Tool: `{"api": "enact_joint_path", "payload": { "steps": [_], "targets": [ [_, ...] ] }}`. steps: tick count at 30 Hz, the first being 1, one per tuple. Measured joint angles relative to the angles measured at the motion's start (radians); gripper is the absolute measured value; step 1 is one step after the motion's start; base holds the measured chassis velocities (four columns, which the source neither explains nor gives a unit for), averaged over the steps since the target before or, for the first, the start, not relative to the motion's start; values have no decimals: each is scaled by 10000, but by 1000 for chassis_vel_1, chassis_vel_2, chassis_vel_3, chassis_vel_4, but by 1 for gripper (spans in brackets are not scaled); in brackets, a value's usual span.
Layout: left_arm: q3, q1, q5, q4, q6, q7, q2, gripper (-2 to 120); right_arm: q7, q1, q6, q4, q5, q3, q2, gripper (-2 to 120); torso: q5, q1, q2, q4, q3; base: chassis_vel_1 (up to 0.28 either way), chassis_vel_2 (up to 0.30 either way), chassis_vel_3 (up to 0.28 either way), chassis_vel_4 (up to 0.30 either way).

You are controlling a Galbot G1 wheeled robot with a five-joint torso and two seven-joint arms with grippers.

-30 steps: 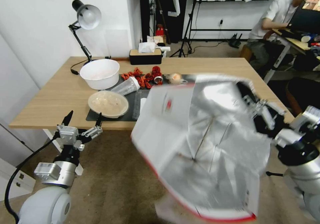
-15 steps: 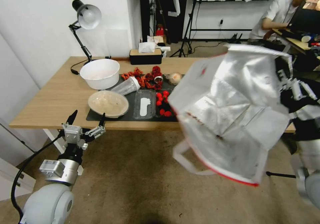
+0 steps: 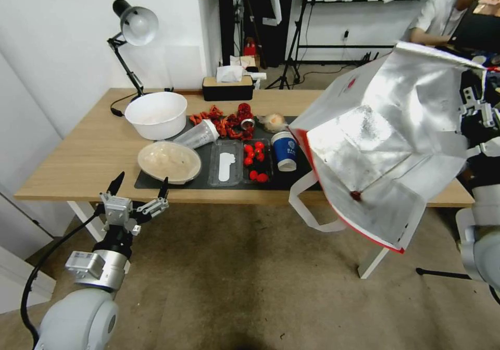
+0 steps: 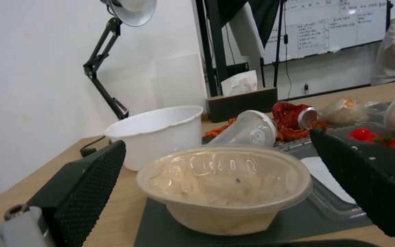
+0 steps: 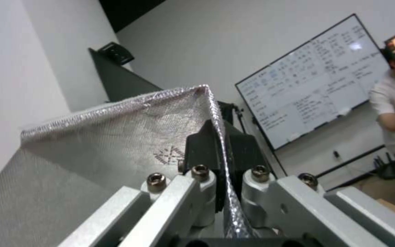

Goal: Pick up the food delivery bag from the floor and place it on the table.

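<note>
Right gripper (image 5: 223,185): clamped on the foil-lined rim of the food delivery bag (image 3: 385,131), the thin bag wall pinched between its two dark fingers (image 5: 197,151); in the head view it sits at the far right, level with the bag's upper edge.
Bag position: held in the air, clear of the floor (image 3: 234,287), hanging over the right end of the table (image 3: 78,152) and partly past its front edge.
Bag orientation: tipped on its side, open silver mouth facing the robot, red edge lowest; its long axis runs aslant from the gripped upper right corner down toward the front edge.
Strap: a white handle (image 3: 307,209) dangles loose below the table edge.
Key relation: the bag lies left of and below the gripping hand, so the right arm alone bears it; setting it down, I judge, calls for carrying it further over the tabletop and righting it.
Neighbours: a blue paper cup (image 3: 284,150) and a tray of tomatoes (image 3: 255,161) on the dark mat (image 3: 156,180) sit just beside the bag's near side.
Left gripper (image 3: 139,189): spread wide, holding nothing, parked low before the table's front edge, facing a tan bowl (image 4: 225,185).
</note>
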Motion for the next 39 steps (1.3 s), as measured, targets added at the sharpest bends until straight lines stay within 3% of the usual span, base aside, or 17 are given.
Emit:
{"api": "enact_joint_path", "payload": {
  "steps": [3, 6, 11, 30, 39],
  "targets": [
    [19, 3, 43, -1, 2, 17, -17, 100, 408, 289, 78, -259, 2, -131, -18, 0, 0, -1, -1, 1, 0, 0, 0, 0, 0],
    [62, 29, 127, 12, -5, 44, -49, 100, 1491, 702, 242, -757, -122, -362, 109, 0, 0, -2, -3, 0, -2, 0, 0, 0, 0],
    [106, 4, 143, 57, -8, 73, -50, 100, 2149, 830, 315, -1270, -502, -614, 217, 0, 0, -3, -5, 0, -2, 0, 0, 0, 0],
    [184, -52, 199, 280, -149, 200, -30, 100, 2097, 1346, 133, -2556, -921, -963, 321, 0, 0, -4, -6, 1, -5, 0, 0, 0, 0],
    [234, -99, 202, 366, -222, 245, -11, 100, 2076, 1523, 29, -2635, -899, -820, 192, 30, 0, -4, -7, 0, -5, 0, 0, 0, 0]
  ]
}}
